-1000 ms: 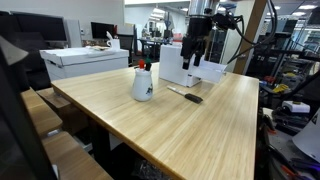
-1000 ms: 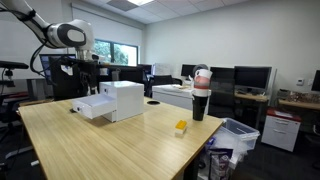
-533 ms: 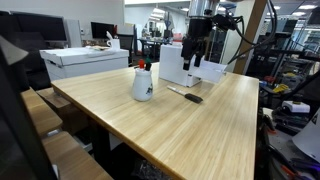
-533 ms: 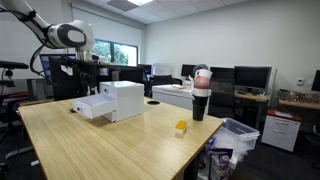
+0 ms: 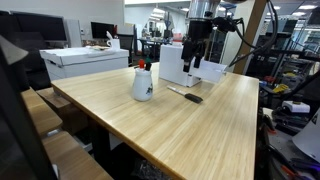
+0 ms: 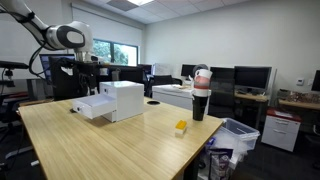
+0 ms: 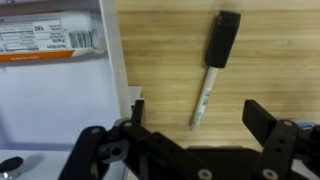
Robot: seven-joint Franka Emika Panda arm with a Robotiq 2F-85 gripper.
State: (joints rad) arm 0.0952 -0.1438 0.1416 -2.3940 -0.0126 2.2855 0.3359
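Over the last second nothing has visibly shifted: your gripper (image 7: 193, 106) hangs in the same spot, with the foam brush (image 7: 212, 70) and the white box (image 7: 60, 95) where they were, so you are paused in a hover and nothing is gripped. The jaws stand wide apart and empty, the foam brush lying on the wood below and between them, untouched. In an exterior view the foam brush (image 5: 190, 97) sits toward the far edge of the table (image 5: 200, 130), just beside the white box (image 5: 178, 66), with a white bottle (image 5: 143, 83) nearer the middle. Inside the box, a label (image 7: 50, 40) shows fine black print above an orange stripe, too blurred to read; the print on the foam brush's handle is also unreadable.
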